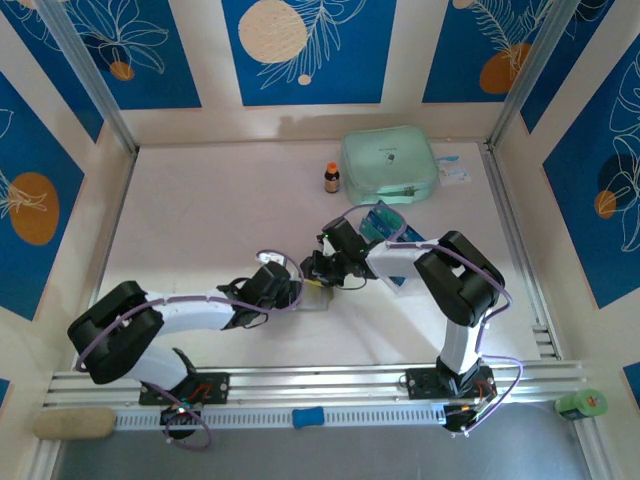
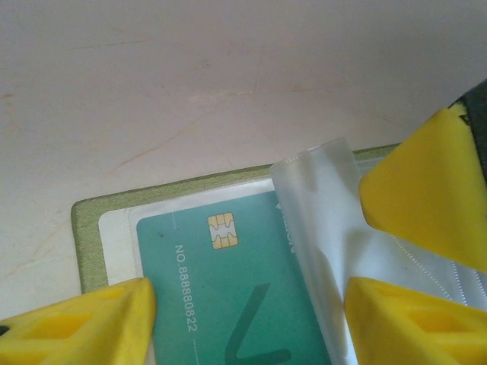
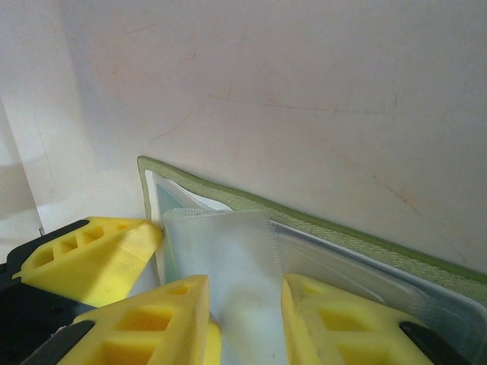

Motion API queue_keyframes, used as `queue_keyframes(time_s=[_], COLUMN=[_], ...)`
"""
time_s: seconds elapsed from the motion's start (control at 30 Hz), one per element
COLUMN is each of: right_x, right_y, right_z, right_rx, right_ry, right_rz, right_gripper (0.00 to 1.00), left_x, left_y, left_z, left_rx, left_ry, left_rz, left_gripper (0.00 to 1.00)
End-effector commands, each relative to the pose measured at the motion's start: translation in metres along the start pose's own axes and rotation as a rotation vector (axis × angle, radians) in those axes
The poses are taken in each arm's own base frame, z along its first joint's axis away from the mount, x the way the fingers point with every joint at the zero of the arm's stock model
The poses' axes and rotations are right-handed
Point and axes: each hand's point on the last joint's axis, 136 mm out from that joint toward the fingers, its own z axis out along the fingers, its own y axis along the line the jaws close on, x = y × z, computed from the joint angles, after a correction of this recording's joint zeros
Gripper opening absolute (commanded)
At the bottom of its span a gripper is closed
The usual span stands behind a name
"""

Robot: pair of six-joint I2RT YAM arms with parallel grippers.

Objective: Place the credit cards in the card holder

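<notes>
Teal card lies in the card holder, between the left claw's spread fingers; right claw straddles the holder's raised clear flap; whether clamped, we cannot tell.

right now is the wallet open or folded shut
Open: the wallet lies flat, clear pockets face up, a teal card showing inside.

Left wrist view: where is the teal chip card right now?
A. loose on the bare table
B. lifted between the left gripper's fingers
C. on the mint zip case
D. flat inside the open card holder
D: the teal card lies flat within the olive edge of the open card holder, with the left gripper spread wide to either side of it.
</notes>
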Motion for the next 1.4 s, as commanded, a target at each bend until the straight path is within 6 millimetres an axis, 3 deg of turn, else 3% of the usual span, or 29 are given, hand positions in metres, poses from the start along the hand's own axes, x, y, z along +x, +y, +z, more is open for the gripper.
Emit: queue_keyframes(time_s=[0.0,0.37,1.13,1.37], right_x=[0.009,0.011,0.036,0.038], right_y=[0.002,0.001,-0.005,0.000], right_z=[-0.003,-0.025,0.000,0.000], right_rx=[-0.022,0.024,0.030,-0.021], right_ry=[0.031,-0.028,0.047,0.065], right_rz=[0.019,-0.014,0.013,0.043], right_gripper=[0.32,0.34,0.34,0.34], left_x=[0.014,0.015,0.013,0.008], left_y=[0.006,0.007,0.005,0.006], left_z=[-0.001,-0.001,-0.001,-0.006], left_rx=[-0.010,-0.009,-0.006,-0.006], left_ry=[0.037,0.038,0.033,0.017], left_rz=[0.011,0.011,0.012,0.003], left_gripper=[0.64,0.61,0.61,0.72])
